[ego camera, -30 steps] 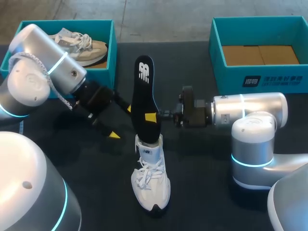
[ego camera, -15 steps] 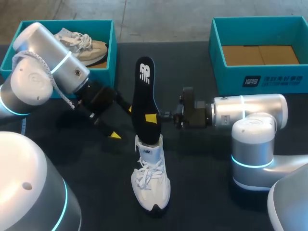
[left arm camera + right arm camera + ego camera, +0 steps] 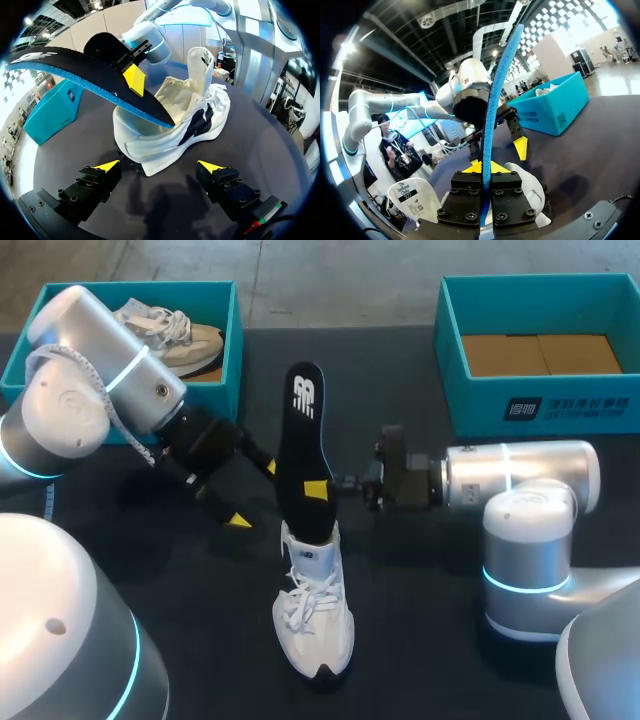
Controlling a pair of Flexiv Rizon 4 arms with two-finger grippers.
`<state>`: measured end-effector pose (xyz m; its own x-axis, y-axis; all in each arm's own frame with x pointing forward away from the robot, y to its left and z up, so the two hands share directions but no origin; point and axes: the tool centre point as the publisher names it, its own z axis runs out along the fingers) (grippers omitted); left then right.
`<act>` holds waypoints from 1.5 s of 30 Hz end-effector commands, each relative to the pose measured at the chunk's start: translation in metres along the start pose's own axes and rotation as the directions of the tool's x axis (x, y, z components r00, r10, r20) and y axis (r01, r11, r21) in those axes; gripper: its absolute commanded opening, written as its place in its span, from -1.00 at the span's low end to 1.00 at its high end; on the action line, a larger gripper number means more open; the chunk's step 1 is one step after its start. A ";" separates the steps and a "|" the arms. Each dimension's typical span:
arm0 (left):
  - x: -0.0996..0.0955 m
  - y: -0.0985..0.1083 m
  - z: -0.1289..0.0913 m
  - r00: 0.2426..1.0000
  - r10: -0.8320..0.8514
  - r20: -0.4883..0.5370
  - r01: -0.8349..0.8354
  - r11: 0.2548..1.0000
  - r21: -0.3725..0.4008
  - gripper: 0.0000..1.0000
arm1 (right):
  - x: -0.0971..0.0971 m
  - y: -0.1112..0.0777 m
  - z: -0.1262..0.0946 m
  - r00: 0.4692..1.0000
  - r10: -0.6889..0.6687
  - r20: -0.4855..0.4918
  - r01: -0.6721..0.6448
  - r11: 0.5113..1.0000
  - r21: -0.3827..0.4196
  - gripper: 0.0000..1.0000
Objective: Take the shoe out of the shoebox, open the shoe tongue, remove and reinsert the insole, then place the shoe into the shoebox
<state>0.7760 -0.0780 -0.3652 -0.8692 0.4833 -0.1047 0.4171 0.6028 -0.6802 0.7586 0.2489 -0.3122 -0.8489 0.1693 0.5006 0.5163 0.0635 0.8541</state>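
Slightly shifted above the shoe (image 3: 314, 615), the insole (image 3: 301, 440) sits pinched in right jaws; left jaws gape empty; unbraced shoe may tip.

A beige sneaker (image 3: 175, 335) with white laces lies inside a teal box (image 3: 236, 332) at the far left of the black counter (image 3: 420, 620).

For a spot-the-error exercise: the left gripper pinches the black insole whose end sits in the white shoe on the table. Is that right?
No: the right gripper pinches the black insole, as the right wrist view shows; its end does sit in the white shoe.
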 end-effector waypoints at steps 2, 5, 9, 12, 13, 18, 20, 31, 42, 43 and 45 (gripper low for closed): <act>0.000 0.000 0.000 1.000 0.000 -0.001 0.000 1.000 -0.003 1.00 | 0.000 -0.004 0.000 1.000 0.005 0.003 -0.005 1.000 -0.005 -1.00; 0.000 0.000 0.000 1.000 0.000 -0.001 0.000 1.000 -0.003 1.00 | 0.000 -0.005 0.000 1.000 0.008 0.002 -0.008 1.000 -0.007 -1.00; 0.000 0.000 0.000 1.000 0.000 -0.001 0.000 1.000 -0.003 1.00 | 0.001 -0.005 0.000 1.000 0.007 0.005 -0.007 1.000 -0.007 -1.00; 0.000 0.000 0.000 1.000 0.000 -0.001 0.000 1.000 -0.003 1.00 | 0.001 -0.006 -0.001 1.000 0.011 0.011 -0.011 1.000 -0.005 -1.00; 0.000 0.000 0.000 1.000 0.000 -0.001 0.000 1.000 -0.003 1.00 | 0.001 -0.007 -0.001 1.000 0.011 0.011 -0.011 1.000 -0.006 -1.00; 0.000 0.000 0.000 1.000 0.000 -0.001 0.000 1.000 -0.003 1.00 | 0.001 -0.011 -0.002 1.000 0.022 0.017 -0.022 1.000 -0.005 -1.00; 0.000 0.000 0.000 1.000 0.000 -0.001 0.000 1.000 -0.003 1.00 | 0.001 -0.012 -0.002 1.000 0.024 0.017 -0.024 1.000 -0.006 -1.00; 0.000 0.000 0.000 1.000 0.000 -0.001 0.000 1.000 -0.003 1.00 | 0.000 -0.015 0.000 1.000 0.029 0.001 -0.029 1.000 -0.002 -1.00; 0.000 0.000 0.000 1.000 0.000 -0.001 0.000 1.000 -0.003 1.00 | 0.000 -0.022 0.003 0.999 0.048 -0.014 -0.048 0.999 0.015 -1.00; 0.000 0.000 0.000 1.000 0.000 -0.001 0.000 1.000 -0.003 1.00 | 0.000 -0.024 0.003 0.999 0.050 -0.016 -0.050 0.999 0.016 -1.00; 0.000 0.000 0.000 1.000 0.000 -0.001 0.000 1.000 -0.003 1.00 | 0.001 -0.025 0.003 0.998 0.053 -0.017 -0.053 0.998 0.016 -1.00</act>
<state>0.7760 -0.0780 -0.3652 -0.8691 0.4834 -0.1045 0.4171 0.6029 -0.6802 0.7459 0.2480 -0.3317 -0.8232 0.1549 0.5462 0.5602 0.0662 0.8257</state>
